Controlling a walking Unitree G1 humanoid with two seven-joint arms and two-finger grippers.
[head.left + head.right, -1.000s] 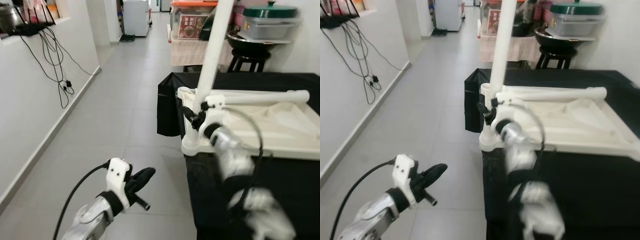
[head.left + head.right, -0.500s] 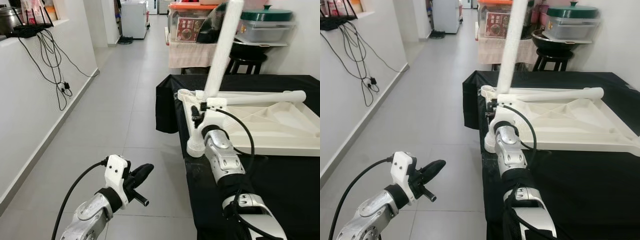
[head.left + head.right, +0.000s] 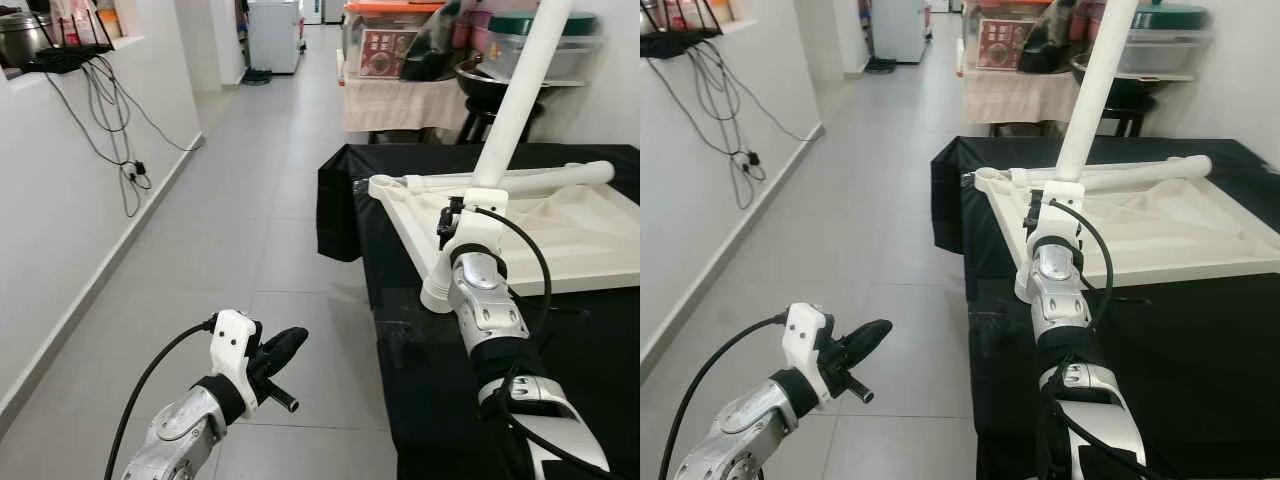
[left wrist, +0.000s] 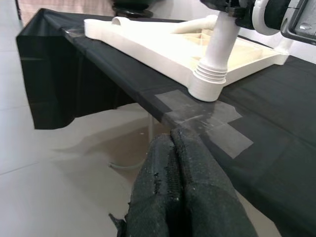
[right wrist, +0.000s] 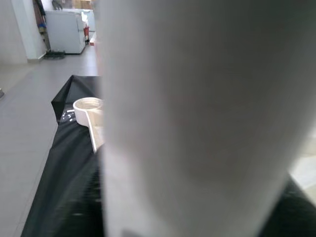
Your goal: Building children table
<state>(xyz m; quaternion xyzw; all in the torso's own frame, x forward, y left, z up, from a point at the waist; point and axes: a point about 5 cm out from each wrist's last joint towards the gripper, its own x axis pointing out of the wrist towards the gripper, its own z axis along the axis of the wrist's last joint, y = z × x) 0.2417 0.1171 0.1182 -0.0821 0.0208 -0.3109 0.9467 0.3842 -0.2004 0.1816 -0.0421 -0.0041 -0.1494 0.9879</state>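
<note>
An upturned white plastic table top (image 3: pixel 565 240) lies on a table draped in black cloth (image 3: pixel 590 370). One white table leg (image 3: pixel 512 105) stands in the top's near left corner socket (image 4: pixel 212 81) and leans toward the right. A second leg (image 3: pixel 545 178) lies along the far edge. My right gripper (image 3: pixel 452 218) is low on the standing leg, shut around it; in the right wrist view the leg (image 5: pixel 197 118) looms very close. My left gripper (image 3: pixel 285 346) hovers over the floor left of the table, fingertips (image 4: pixel 174 138) pressed together with nothing between them.
A patch of clear tape (image 4: pixel 210 116) sits on the cloth by the leg's base. The left is bounded by a white wall with hanging cables (image 3: pixel 110 120). A tiled corridor (image 3: pixel 260 150) runs ahead. Behind the table are a stool (image 3: pixel 480 110) and a cloth-covered stand with containers (image 3: pixel 395 95).
The standing leg has tipped further right with my right gripper on it, and the top's near corner has shifted right. The view moved a little. My left arm stays put.
</note>
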